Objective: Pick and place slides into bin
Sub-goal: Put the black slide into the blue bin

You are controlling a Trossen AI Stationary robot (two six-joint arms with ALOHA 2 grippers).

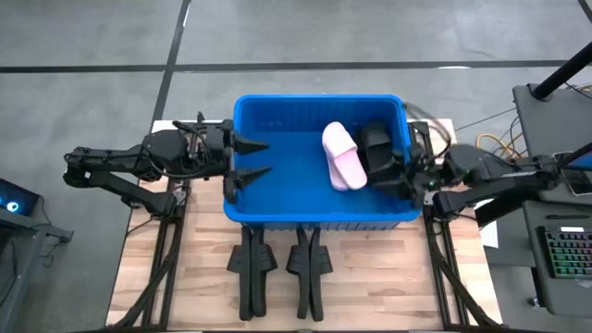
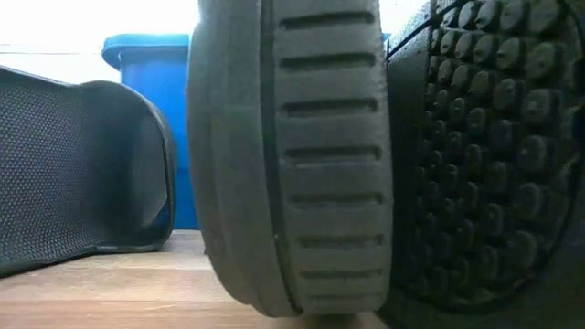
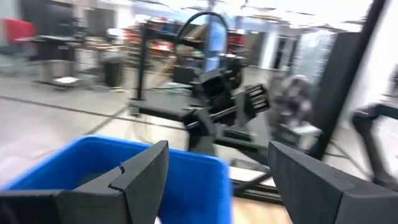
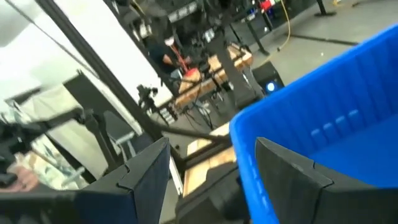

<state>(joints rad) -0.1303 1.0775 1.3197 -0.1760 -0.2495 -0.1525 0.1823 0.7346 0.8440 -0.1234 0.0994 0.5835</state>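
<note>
The blue bin [image 1: 277,162] stands mid-table. Inside it, toward its right end, a pair of pale pink slides [image 1: 342,155] lies next to a black slide [image 1: 376,143]. Two pairs of black slides [image 1: 252,268] [image 1: 305,266] stand on edge side by side on the wooden table in front of the bin; in the low view they fill the picture close up [image 2: 292,155]. My left gripper [image 1: 252,158] is open and level over the bin's left rim, with nothing between its fingers [image 3: 149,165]. My right gripper [image 4: 211,146] is open and level at the bin's right rim [image 1: 407,174], also holding nothing.
The bin takes up the table's far half, and its near wall [image 1: 314,217] stands just behind the two pairs of slides on the table. A keyboard [image 1: 564,254] and cables lie off the table's right side. Stands and equipment fill the room beyond.
</note>
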